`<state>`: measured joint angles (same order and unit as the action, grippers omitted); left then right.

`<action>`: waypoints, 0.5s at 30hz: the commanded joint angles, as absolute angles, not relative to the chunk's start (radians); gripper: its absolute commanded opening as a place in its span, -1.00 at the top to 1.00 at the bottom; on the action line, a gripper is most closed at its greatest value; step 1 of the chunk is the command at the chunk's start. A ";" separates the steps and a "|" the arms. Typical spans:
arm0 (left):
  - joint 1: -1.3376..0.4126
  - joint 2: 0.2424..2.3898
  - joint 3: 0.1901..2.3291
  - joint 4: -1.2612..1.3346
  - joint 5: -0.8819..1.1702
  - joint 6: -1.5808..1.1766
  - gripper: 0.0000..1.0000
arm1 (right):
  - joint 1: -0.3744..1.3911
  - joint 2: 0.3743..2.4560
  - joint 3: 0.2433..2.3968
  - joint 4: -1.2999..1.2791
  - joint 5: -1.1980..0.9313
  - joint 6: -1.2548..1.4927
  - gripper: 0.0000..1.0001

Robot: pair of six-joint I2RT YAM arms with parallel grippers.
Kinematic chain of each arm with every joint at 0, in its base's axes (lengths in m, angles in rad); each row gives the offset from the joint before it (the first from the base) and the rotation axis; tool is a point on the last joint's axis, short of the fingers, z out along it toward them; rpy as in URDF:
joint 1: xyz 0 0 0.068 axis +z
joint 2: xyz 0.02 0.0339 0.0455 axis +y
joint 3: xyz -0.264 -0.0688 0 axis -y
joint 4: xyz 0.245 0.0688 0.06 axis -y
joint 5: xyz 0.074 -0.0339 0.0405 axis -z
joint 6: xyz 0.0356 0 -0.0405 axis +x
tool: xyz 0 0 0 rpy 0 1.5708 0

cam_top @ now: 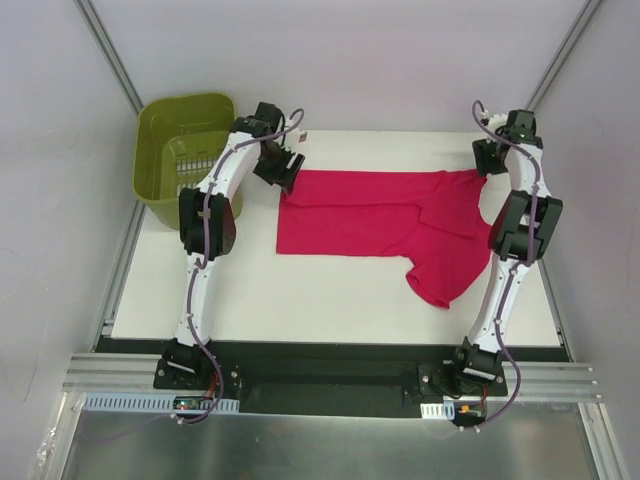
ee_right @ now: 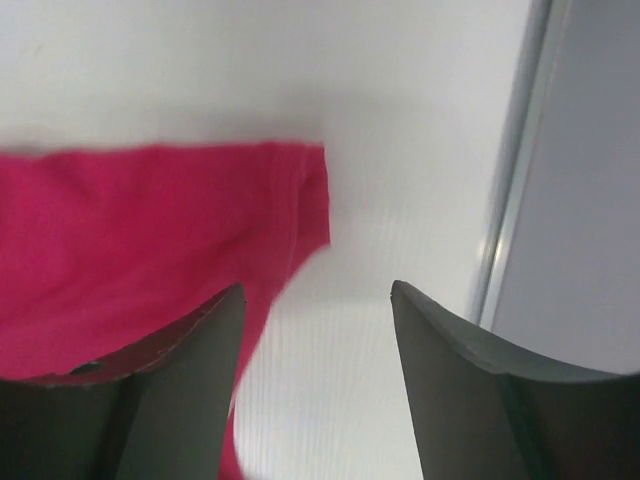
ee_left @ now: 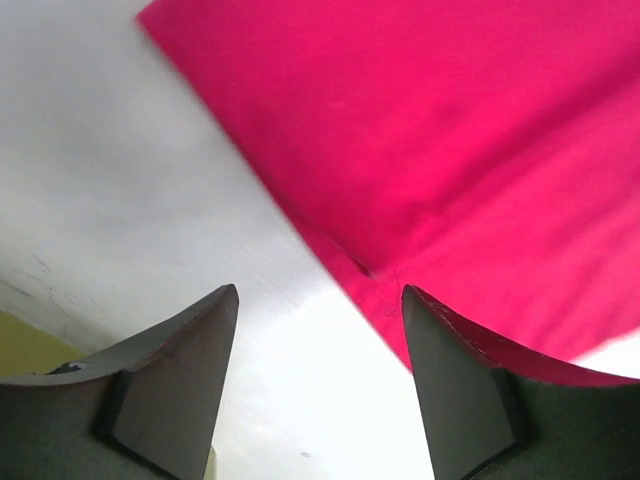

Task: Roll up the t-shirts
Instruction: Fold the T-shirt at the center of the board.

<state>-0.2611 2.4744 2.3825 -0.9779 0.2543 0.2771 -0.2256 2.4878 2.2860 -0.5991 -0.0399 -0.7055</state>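
Note:
A magenta-red t-shirt (cam_top: 380, 215) lies spread across the white table (cam_top: 300, 300), with one sleeve trailing toward the near right. My left gripper (cam_top: 287, 166) hovers at the shirt's far-left corner. In the left wrist view the gripper (ee_left: 320, 290) is open over bare table, and the shirt's edge (ee_left: 450, 150) runs beside the right finger. My right gripper (cam_top: 488, 158) is at the shirt's far-right corner. Seen from the right wrist, it (ee_right: 317, 287) stands open with nothing between its fingers, and the shirt (ee_right: 150, 240) lies by the left finger.
A green basket (cam_top: 152, 140) stands at the far left corner, close behind the left arm. Its edge (ee_left: 20, 352) shows in the left wrist view. A metal frame rail (ee_right: 512, 200) runs along the table's right side near the right gripper.

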 commanded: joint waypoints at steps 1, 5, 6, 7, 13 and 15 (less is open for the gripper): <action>-0.342 2.263 2.362 -0.996 0.376 0.333 -0.37 | -0.256 2.112 2.122 -0.611 -0.133 -0.690 -0.32; -0.390 2.181 2.286 -0.994 0.405 0.344 -0.45 | -0.271 1.906 1.953 -0.652 -0.166 -0.716 -0.36; -0.396 2.148 2.270 -0.996 0.411 0.341 -0.46 | -0.278 1.864 1.924 -0.693 -0.184 -0.715 -0.36; -0.400 2.131 2.258 -0.997 0.414 0.321 -0.46 | -0.282 1.827 1.860 -0.716 -0.234 -0.729 -0.37; -0.405 1.948 2.099 -0.997 0.456 0.229 -0.54 | -0.278 1.478 1.533 -0.836 -0.359 -0.911 -0.38; -0.405 1.861 2.005 -0.997 0.480 0.230 -0.55 | -0.259 1.348 1.377 -0.902 -0.385 -1.065 -0.38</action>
